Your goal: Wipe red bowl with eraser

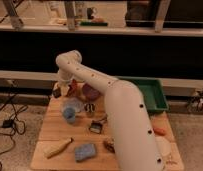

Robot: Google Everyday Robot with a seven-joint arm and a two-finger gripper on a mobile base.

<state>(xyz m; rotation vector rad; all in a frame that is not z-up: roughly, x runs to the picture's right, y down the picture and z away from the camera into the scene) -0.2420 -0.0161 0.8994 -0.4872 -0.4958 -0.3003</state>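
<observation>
The gripper (59, 90) is hovering over the wooden table's (54, 131) far left corner, its fingers pinching the eraser (56, 93); the red bowl (72, 90) is sitting just beside the fingers, between them and the maroon dish (91, 92)

A maroon dish (91, 92) sits at the back of my wooden table (52, 129). Just left of the dish: the red bowl (73, 90) and my closed gripper (63, 88). Right of it, a green tray (151, 94); well in front, a blue sponge (85, 151) and a pale banana-like piece (58, 148).
</observation>
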